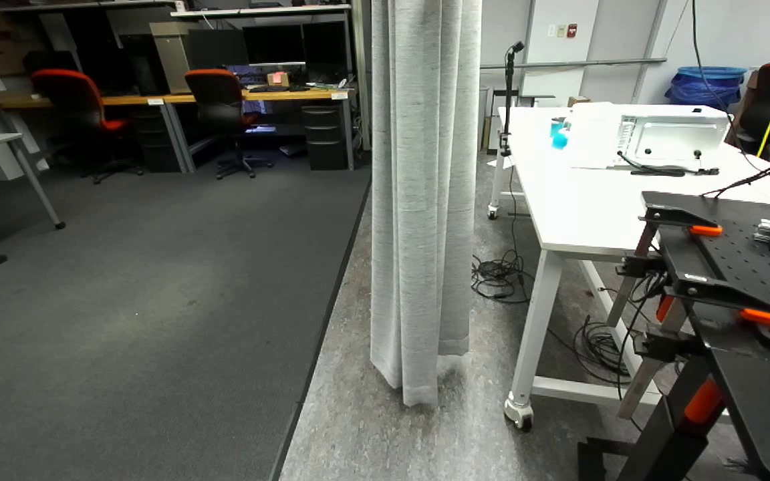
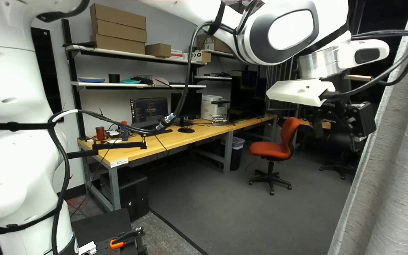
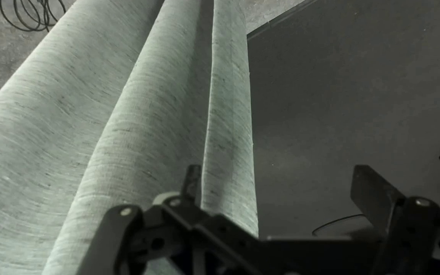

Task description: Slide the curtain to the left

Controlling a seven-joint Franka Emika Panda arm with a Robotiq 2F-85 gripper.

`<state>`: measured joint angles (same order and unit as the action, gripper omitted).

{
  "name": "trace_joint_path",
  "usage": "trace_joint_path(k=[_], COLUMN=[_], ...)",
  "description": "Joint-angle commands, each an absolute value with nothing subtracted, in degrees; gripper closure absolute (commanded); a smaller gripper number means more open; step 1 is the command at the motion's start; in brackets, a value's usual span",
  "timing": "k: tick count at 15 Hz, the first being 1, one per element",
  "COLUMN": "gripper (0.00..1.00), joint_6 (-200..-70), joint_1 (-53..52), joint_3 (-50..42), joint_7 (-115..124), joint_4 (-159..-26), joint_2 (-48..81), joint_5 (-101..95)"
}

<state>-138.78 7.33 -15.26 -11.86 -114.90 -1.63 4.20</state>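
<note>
The curtain (image 1: 418, 200) is pale grey pleated fabric hanging bunched almost to the floor in an exterior view. It also hangs along the right edge of an exterior view (image 2: 395, 170). In the wrist view the curtain (image 3: 159, 114) fills the left half, its free edge running down toward the jaws. My gripper (image 3: 277, 179) is open. The curtain's edge strip shows between the fingers, near the left finger, whose side is partly covered by a fold. Floor shows between the strip and the right finger. The black gripper (image 2: 336, 136) is beside the curtain in an exterior view.
A white table (image 1: 592, 207) with a white appliance (image 1: 672, 137) stands right of the curtain. A black table with orange-handled clamps (image 1: 706, 230) is nearer. Cables (image 1: 502, 274) lie on the floor. An orange chair (image 2: 276, 145) and wooden desk (image 2: 175, 136) stand behind the arm.
</note>
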Motion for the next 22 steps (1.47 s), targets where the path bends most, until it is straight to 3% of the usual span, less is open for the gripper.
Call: trace_joint_path(k=[1,18,19,20,22], gripper=[0.00,0.00,0.25,0.26,0.42], joint_6=[-138.55,-143.82,-143.70,-143.43,-143.28], joint_1=[9.44,13.67,13.85,14.13,14.74], joint_3=[-14.37,-10.46,-10.21,-9.90,-9.35], joint_7=[-15.16,-27.32,-27.26,-27.45,-27.58], joint_4=[-107.19,-98.94,-98.24,-97.67,-96.51], joint_2=[4.34,10.46,10.92,11.32,12.10], joint_5=[7.09,15.69,16.05,16.38,16.89])
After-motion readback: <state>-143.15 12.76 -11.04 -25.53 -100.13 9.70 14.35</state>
